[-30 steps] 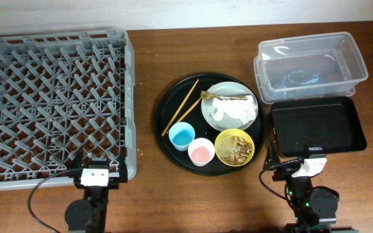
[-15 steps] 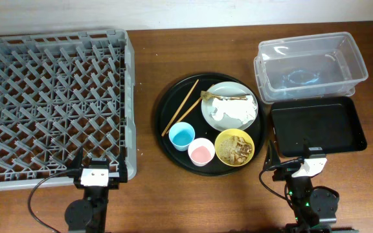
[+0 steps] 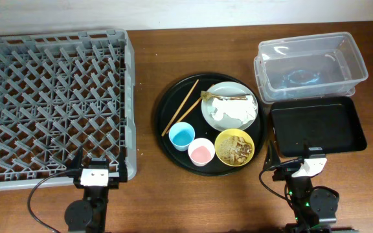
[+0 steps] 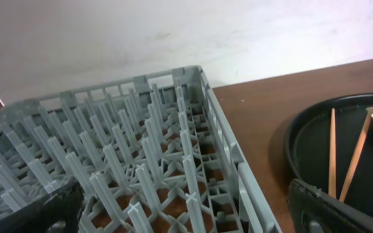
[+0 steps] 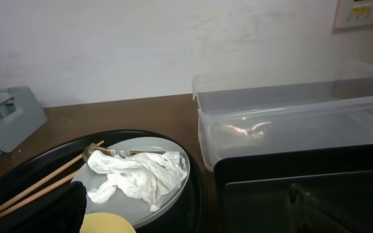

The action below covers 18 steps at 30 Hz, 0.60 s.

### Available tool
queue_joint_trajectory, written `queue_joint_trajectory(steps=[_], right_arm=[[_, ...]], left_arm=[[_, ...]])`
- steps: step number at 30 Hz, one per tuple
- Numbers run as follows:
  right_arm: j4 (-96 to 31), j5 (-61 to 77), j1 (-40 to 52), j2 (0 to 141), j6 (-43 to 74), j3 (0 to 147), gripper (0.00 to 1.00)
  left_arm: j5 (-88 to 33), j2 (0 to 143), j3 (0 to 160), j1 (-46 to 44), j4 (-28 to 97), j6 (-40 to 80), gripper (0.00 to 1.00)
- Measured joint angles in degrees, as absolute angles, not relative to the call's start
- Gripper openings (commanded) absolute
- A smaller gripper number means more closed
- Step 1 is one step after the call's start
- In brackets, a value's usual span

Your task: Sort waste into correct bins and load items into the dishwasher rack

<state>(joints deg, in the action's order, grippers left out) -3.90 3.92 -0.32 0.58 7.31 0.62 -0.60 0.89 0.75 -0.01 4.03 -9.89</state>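
Overhead first. The rack (image 3: 129, 97) fills 9 o'clock, with no dishes in it yet. The round tray (image 3: 167, 139) sits at centre with everything on it:
- the plate (image 3: 209, 107) at its 1 o'clock, under the napkin (image 3: 235, 114);
- the bowl (image 3: 219, 144) at 5, holding scraps (image 3: 237, 150);
- the pink cup (image 3: 201, 153) at 6 and the blue cup (image 3: 181, 135) at 7, all packed close;
- the chopsticks (image 3: 181, 107) at 10.

The tub (image 3: 361, 61) is at the table's 2 o'clock, with the black tray (image 3: 316, 129) right below it at 4. The left gripper (image 3: 97, 163) waits at 7 and the right gripper (image 3: 289, 158) at 5, both clear of everything. We judge the crowding the first hazard: a spread finger reaching for one cup could shove its neighbour.

Left wrist now. The fingers (image 4: 50, 206) are set wide with nothing between them. The rack lies ahead at 10 o'clock and the chopsticks at 3. They are thin and flat on the tray, so a pinch could skid off, and a stick laid flat might slip through the lattice.

Right wrist. The jaws are wide and empty, though the far finger barely shows against the black tray at 5 o'clock. The napkin is on the plate at 8, with a gold spoon at its top edge. Lifting the napkin could drag the spoon off the plate. With the bins side by side, a mistimed release could land waste in the wrong one.
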Motion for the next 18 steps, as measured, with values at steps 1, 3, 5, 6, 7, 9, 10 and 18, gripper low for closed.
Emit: queue_joint_trajectory(steps=[1,3,5,6,7,9,10,18], right_arm=[[-3.88,3.95,-0.32,0.58,7.31,0.62,0.99],[-3.88,4.08,-0.32,0.58,7.31,0.62,0.98],[-3.88,4.16,-0.32,0.58,7.31,0.62,0.98],[-3.88,4.49,-0.32,0.58,7.29,0.62,0.98],[-3.79,5.30,-0.32,0.58,7.33,0.62,0.99],[-3.46,7.27,-0.32,0.58,7.29,0.62,0.99],[-3.40,8.34,-0.32,0.58,7.27,0.62,0.98],[-4.19,14.33,-0.32,0.97,6.20,3.05,0.99]], left_arm=[[-0.69,0.89,0.73,-0.01,4.47,-9.89,0.99],[-0.86,0.89,0.73,-0.01,4.51,-9.89,1.00],[-0.86,0.89,0.73,-0.01,4.49,-9.89,0.99],[-0.89,0.89,0.73,-0.01,4.49,-9.89,0.99],[-1.02,0.89,0.73,-0.01,4.49,-9.89,0.99],[-1.54,0.89,0.73,-0.01,3.97,-9.89,0.99],[-2.04,0.89,0.73,-0.01,3.64,-9.89,0.99],[-8.03,0.97,1.96,-0.01,3.22,-8.75,0.99]])
